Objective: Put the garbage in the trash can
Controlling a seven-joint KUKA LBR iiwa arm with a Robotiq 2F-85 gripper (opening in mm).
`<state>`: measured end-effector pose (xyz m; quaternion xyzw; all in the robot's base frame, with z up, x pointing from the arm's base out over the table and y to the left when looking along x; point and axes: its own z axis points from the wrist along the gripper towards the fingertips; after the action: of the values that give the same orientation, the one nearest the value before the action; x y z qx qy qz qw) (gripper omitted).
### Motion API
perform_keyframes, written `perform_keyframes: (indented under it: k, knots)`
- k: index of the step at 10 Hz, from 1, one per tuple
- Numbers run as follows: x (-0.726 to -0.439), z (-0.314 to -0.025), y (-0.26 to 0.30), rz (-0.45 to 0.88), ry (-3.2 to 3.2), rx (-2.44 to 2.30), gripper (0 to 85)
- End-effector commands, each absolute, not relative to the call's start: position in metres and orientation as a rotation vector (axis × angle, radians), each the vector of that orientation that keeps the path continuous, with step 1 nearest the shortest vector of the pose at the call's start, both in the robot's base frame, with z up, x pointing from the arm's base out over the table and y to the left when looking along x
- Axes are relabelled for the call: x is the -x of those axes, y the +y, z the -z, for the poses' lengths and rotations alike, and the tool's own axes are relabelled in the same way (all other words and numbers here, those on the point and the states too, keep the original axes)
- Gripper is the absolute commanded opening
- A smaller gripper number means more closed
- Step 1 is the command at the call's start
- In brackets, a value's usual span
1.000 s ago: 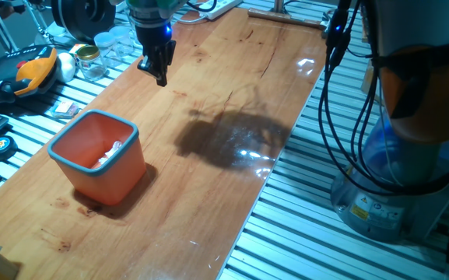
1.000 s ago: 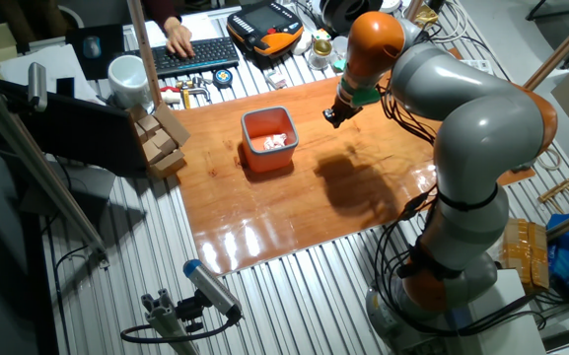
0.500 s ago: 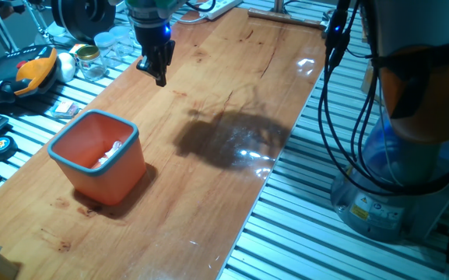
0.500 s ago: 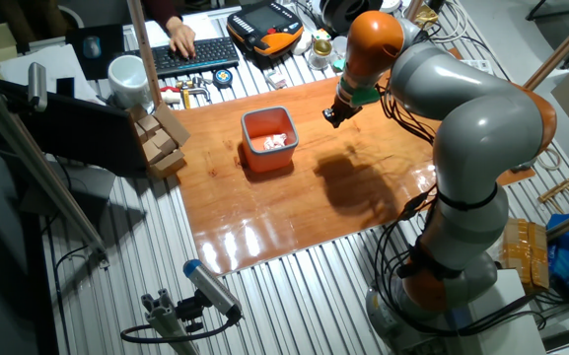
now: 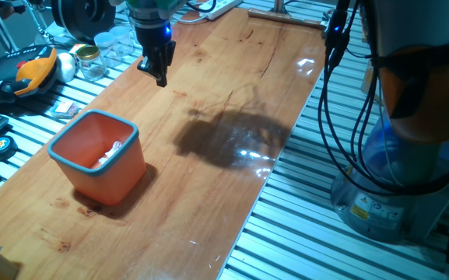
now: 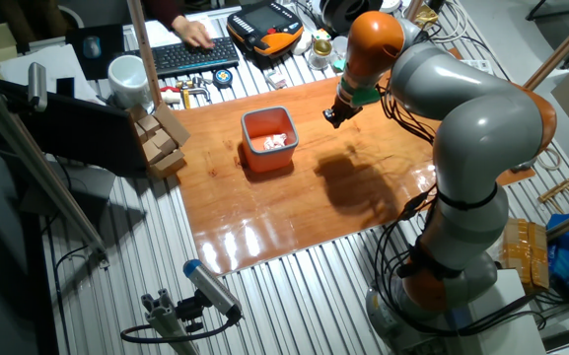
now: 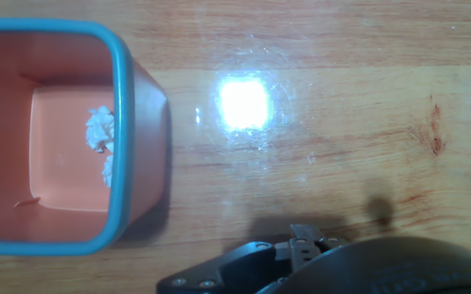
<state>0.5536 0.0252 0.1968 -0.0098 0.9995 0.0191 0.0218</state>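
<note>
Trash can: the orange bin with the light blue rim stands upright toward the left end of the wooden counter; the other fixed view shows it near the middle of the board, and the hand view catches it at the left edge of the picture.
Garbage: the white crumpled scrap lies inside the bin, against one wall — also seen in the other fixed view and from above in the hand view, on the bin's floor by the right-hand wall.
Tool: the tool hangs above the bare wood to the right of and beyond the bin, well apart from it and holding nothing; its dark fingers look drawn together, with no gap showing between the tips. In the other fixed view it sits just right of the bin.
Counter edge: glass jars stand off the board, left of the tool.
Arm: the grey and orange arm fills the right side.
</note>
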Motion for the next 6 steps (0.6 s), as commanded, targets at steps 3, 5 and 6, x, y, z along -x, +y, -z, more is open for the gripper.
perform_keyframes:
  k: [3, 5, 6]
  knots:
    - [-0.5537, -0.197, 0.0255, -0.059, 3.093, 0.03, 0.0]
    - [-0.5544, -0.1978, 0.0261, -0.056, 3.093, 0.03, 0.0]
    - [-0.5545, -0.198, 0.0262, -0.056, 3.091, 0.03, 0.0]
